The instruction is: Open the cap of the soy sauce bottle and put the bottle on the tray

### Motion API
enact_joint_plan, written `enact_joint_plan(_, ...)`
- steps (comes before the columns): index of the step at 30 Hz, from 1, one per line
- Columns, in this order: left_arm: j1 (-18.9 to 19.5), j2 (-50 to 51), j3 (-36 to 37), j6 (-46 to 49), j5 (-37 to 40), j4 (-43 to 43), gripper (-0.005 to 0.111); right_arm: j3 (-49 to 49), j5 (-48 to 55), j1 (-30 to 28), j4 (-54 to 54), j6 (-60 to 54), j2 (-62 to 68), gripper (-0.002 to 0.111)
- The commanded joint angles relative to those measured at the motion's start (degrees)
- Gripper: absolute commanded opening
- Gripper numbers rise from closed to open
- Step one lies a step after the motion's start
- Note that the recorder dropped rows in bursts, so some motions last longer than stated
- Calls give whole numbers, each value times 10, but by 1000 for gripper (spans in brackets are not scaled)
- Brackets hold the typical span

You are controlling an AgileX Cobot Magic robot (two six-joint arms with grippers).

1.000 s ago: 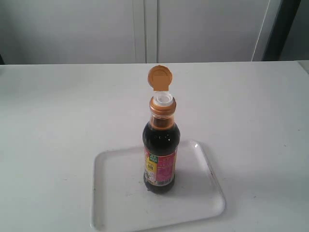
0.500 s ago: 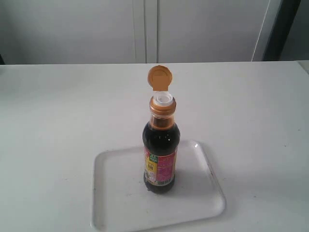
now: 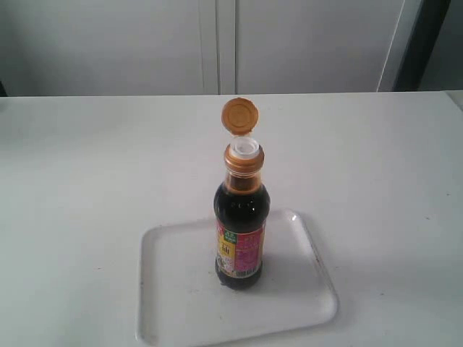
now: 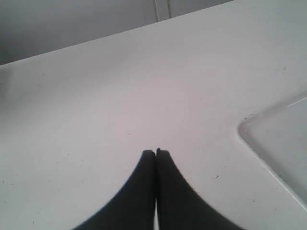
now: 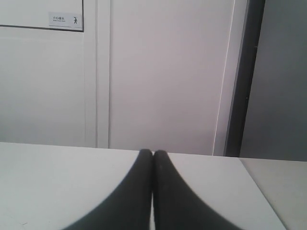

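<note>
The soy sauce bottle (image 3: 241, 231) stands upright on the white tray (image 3: 173, 296), near the tray's middle. Its orange-gold cap (image 3: 239, 116) is flipped up and back on the hinge, and the white pour spout (image 3: 244, 147) shows above the orange collar. Neither arm appears in the exterior view. My left gripper (image 4: 155, 152) is shut with nothing between its fingers, over bare table, with a corner of the tray (image 4: 283, 139) off to one side. My right gripper (image 5: 153, 152) is also shut and empty, pointing across the table toward the wall.
The white table (image 3: 87, 166) stretches around the tray on every side. Behind it stands a pale wall with panel seams (image 3: 217, 43) and a dark vertical strip (image 3: 427, 43) at the right. A small sign (image 5: 65, 19) hangs on the wall.
</note>
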Motion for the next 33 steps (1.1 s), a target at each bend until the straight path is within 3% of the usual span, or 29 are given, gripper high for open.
enact_joint_plan(1,42,-3,31,1,-31,-9,0,2,1,-2,-3,2,-3,0)
enact_joint_plan(8,100,-108,90,3,-34,-27,0,2,1,-2,-2,2,-3,0)
enact_joint_plan(13,151,-123,105,3,-7,-40,0,2,1,-2,-2,2,-3,0)
enact_joint_plan(20,158,-172,107,3,31,-44,0,2,1,-2,-2,2,-3,0)
enact_joint_plan(28,158,-197,151,3,5,-63,0,2,1,-2,-3,2,-3,0)
enact_joint_plan(33,158,-197,151,3,43,-65,0,2,2,-2,-3,2,-3,0)
